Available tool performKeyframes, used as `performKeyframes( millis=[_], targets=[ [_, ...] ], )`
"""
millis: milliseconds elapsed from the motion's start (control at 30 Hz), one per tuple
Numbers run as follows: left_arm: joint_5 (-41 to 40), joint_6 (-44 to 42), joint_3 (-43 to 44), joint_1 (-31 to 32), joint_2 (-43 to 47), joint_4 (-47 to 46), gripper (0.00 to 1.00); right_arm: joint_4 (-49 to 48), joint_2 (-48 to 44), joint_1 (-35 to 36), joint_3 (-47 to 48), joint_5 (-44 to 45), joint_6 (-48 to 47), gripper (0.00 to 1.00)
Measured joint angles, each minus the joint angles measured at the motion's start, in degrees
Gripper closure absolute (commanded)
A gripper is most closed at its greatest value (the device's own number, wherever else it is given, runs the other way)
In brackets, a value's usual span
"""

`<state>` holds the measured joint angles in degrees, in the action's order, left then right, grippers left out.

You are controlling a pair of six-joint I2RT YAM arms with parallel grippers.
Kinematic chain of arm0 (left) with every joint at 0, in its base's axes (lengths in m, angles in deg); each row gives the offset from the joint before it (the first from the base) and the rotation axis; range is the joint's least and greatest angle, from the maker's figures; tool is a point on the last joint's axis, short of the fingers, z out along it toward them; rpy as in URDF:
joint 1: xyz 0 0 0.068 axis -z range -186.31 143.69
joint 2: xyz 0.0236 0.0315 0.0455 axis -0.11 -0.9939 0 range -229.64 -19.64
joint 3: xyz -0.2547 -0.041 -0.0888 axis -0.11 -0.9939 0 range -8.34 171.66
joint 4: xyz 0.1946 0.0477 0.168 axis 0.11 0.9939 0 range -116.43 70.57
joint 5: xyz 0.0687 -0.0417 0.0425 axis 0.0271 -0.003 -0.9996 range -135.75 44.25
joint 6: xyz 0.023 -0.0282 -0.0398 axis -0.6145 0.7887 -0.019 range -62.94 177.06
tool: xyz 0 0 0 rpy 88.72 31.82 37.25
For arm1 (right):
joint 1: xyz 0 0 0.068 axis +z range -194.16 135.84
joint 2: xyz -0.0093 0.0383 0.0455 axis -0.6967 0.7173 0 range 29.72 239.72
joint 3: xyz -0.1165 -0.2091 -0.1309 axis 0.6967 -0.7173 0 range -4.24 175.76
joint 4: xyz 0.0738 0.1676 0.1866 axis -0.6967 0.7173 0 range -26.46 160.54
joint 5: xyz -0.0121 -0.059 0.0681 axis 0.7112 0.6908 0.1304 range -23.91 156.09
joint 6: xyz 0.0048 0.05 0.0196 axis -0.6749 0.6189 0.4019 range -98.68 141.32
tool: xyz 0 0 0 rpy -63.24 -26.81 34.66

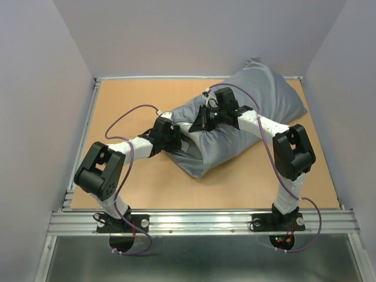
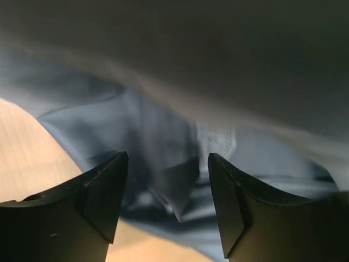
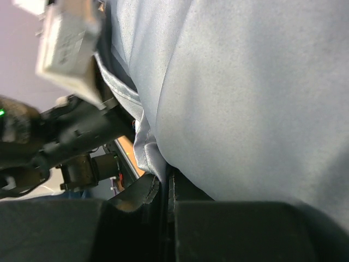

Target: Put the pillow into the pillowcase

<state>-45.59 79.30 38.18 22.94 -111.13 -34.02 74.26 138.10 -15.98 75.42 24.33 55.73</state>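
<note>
The blue-grey pillowcase [image 1: 252, 100] lies bulging and slanted from the back right toward the table's middle, its loose open end [image 1: 197, 158] nearest me. The pillow is almost all hidden inside. A small pale label shows among the folds in the left wrist view. My left gripper [image 1: 174, 140] is at the open end. Its jaws stand open and empty [image 2: 166, 159], with folds of the pillowcase [image 2: 136, 125] just ahead of them. My right gripper [image 1: 203, 121] rests on top of the case and is shut [image 3: 165, 183] on a hemmed edge of the pillowcase [image 3: 143, 136].
The brown table board [image 1: 141, 94] is enclosed by pale walls on three sides, with a metal rail [image 1: 200, 222] at the near edge. The left arm [image 3: 65, 136] shows close by in the right wrist view. Bare board lies left and front right of the case.
</note>
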Motion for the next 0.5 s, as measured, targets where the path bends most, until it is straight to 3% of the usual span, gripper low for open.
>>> performKeyframes(
  millis=[67, 167, 200, 333, 500],
  targets=[
    [-1.3, 0.5, 1.0, 0.0, -2.9, -0.5, 0.34, -0.1, 0.0, 0.0, 0.0, 0.0, 0.1, 1.00],
    [-3.1, 1.7, 3.4, 0.0, -5.5, -1.3, 0.56, -0.4, 0.0, 0.0, 0.0, 0.0, 0.2, 0.99],
    [-3.5, 1.9, 3.8, 0.0, -5.9, -1.4, 0.72, -0.5, 0.0, 0.0, 0.0, 0.0, 0.3, 0.99],
    [-3.5, 1.8, 3.8, -0.8, -5.6, -0.3, 1.00, -1.0, -0.3, -0.1, -0.7, 0.0, 0.3, 0.99],
    [-0.6, -0.6, 4.4, -6.8, -0.2, 4.9, 1.00, -1.5, -3.4, -1.1, -5.5, -0.3, -1.3, 0.99]
  ],
)
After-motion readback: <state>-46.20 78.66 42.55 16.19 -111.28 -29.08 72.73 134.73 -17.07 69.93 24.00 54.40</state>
